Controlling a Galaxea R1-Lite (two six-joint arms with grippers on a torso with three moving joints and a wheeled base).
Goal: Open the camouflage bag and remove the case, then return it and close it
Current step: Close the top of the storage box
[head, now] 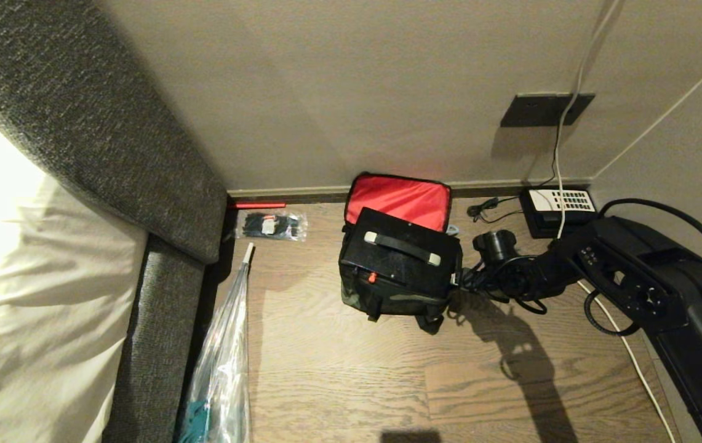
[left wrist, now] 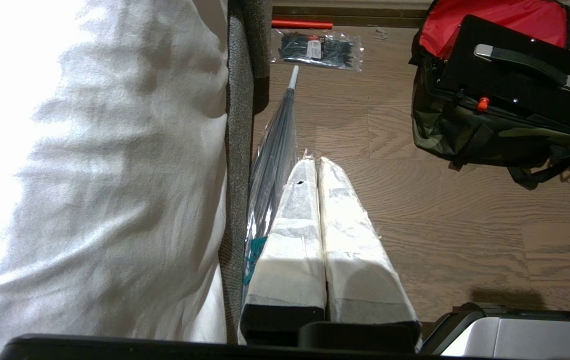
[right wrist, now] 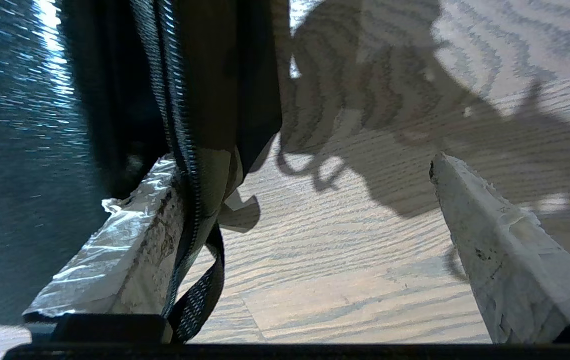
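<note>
Beside the right gripper [head: 456, 282], camouflage bag [head: 387, 298]

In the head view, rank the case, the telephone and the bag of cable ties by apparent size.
Largest to smallest:
1. The case, sitting in the open camouflage bag.
2. The telephone.
3. The bag of cable ties.
</note>
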